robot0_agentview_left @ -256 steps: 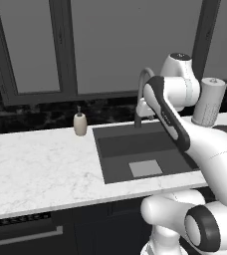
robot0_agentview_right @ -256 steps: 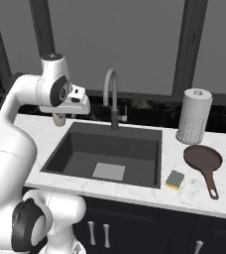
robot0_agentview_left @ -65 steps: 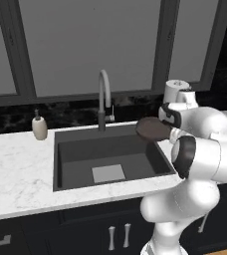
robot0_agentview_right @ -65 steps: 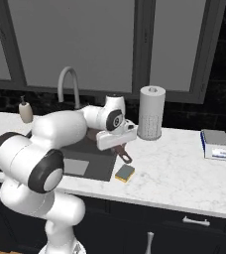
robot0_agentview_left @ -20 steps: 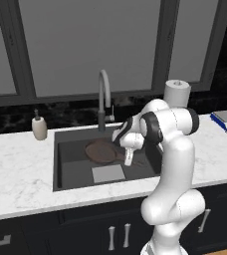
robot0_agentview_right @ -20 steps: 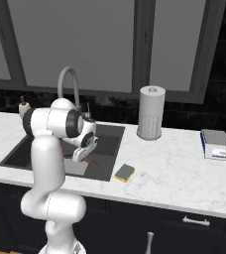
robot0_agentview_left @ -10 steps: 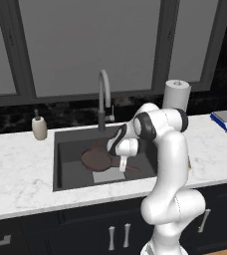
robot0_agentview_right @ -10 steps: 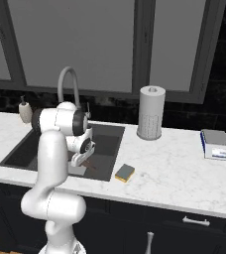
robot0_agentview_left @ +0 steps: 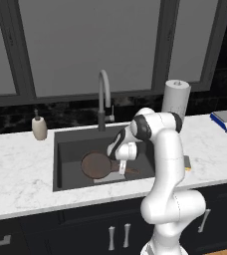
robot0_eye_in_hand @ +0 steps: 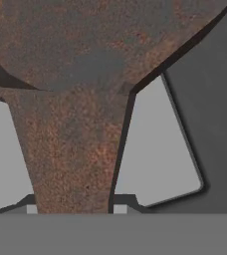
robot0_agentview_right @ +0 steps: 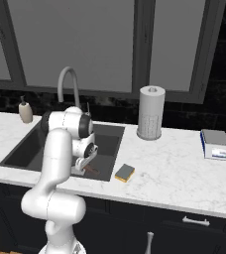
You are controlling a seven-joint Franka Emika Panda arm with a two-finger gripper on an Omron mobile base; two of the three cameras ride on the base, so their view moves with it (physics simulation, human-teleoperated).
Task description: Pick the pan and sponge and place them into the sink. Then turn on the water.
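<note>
Tool (robot0_agentview_left: 122, 168) down inside sink (robot0_agentview_left: 65, 149), clamped on handle of pan (robot0_agentview_left: 96, 165). Pan low in basin, bowl toward left side, handle running right toward tool; in left base view, bowl partly over light grey patch (robot0_agentview_left: 110, 178) at basin bottom. From hand view, rusty-brown handle (robot0_eye_in_hand: 73, 149) widening up into pan bowl, grey patch (robot0_eye_in_hand: 155, 149) showing on either side beneath; whether pan touches basin floor, cannot tell. Sponge (robot0_agentview_right: 125, 172) on white marble bench (robot0_agentview_right: 174, 168), just right of sink's front right corner, apart from pan and arm. Faucet (robot0_agentview_left: 103, 97) arched behind basin, spout over basin. Soap bottle (robot0_agentview_left: 39, 127) on bench left of sink. Paper-towel roll (robot0_agentview_right: 150, 112) upright behind and right of sink. Small stack of books (robot0_agentview_right: 215, 144) far right on bench.
</note>
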